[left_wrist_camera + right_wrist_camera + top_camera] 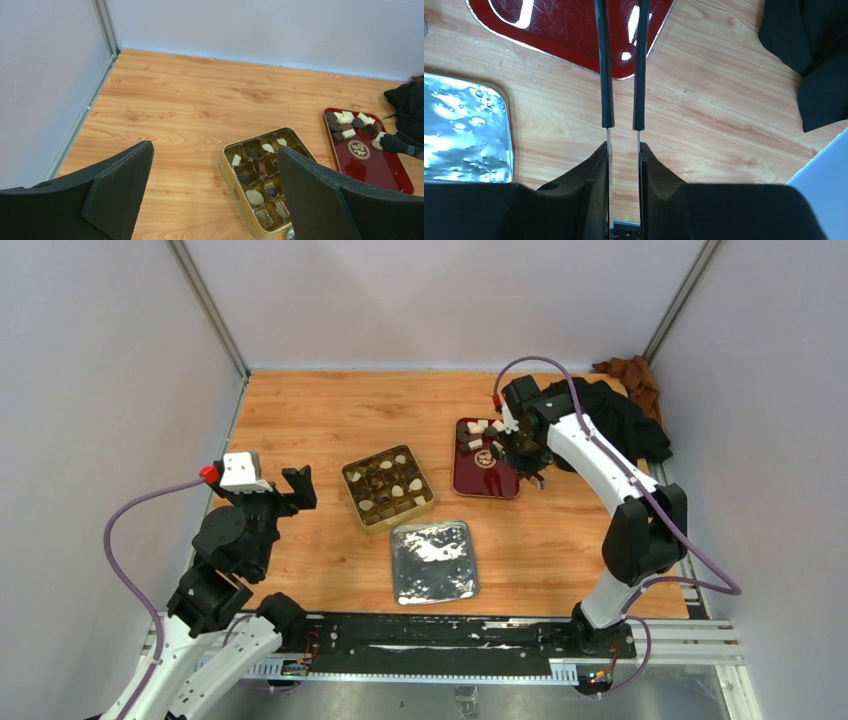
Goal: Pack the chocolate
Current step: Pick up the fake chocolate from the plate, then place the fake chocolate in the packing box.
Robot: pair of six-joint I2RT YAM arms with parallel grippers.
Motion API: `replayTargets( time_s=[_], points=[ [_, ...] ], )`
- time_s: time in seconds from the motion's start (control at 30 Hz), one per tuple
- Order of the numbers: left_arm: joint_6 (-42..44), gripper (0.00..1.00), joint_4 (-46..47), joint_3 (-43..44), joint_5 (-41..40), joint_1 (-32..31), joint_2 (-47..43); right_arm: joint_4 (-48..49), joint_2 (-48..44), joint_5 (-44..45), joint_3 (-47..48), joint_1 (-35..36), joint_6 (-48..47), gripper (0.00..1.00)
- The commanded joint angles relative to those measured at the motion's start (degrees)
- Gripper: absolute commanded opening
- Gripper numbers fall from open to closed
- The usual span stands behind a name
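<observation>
Arm bases stand on a black rail (440, 635) at 6 o'clock of the wooden surface (330, 410). Just beyond the rail a silver tray (433, 560) lies flat. A gold tin (388, 485) sits near it at its 11 o'clock, apart from it.

Chocolate (348, 133) is in two places. A cluster of white and dark chunks lies at the 12 o'clock end of a red tray (487, 480), which is at 2 o'clock of the tin. More chunks of both colours sit in some of the tin's compartments.

At 9 o'clock of the tin the left pincer (215, 148) hangs above the surface, spread wide and holding nothing.

Over the tray's chunks the right pincer (622, 50) points down with its fingers (604, 65) parallel and narrow. The wrist view cuts off the tips, but they most likely hold a chunk.

A black cloth (620, 420) is heaped at 3 o'clock of the tray.
</observation>
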Motion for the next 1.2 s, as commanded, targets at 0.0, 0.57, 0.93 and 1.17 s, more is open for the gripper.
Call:
replayTargets(
  time_s=[0.0, 0.57, 0.93, 1.17],
  points=[
    [-0.12, 1.00, 1.37, -0.55, -0.32, 0.30, -0.47, -2.19, -3.37, -1.63, -1.14, 1.44, -0.24, 0.18],
    [-0.12, 1.00, 1.30, -0.55, -0.30, 0.36, -0.58, -5.98, -8.47, -2.63, 1.42, 14.12, -0.26, 0.18],
    [-0.12, 1.00, 1.24, -0.55, -0.30, 0.30, -0.78, -7.12, -6.82, -3.19, 4.61, 22.51, 0.38, 0.18],
    [-0.12, 1.00, 1.26, -0.55, -0.25, 0.30, -0.85, -7.49, -3.36, -3.17, 6.86, 26.53, 0.17, 0.18]
  ],
)
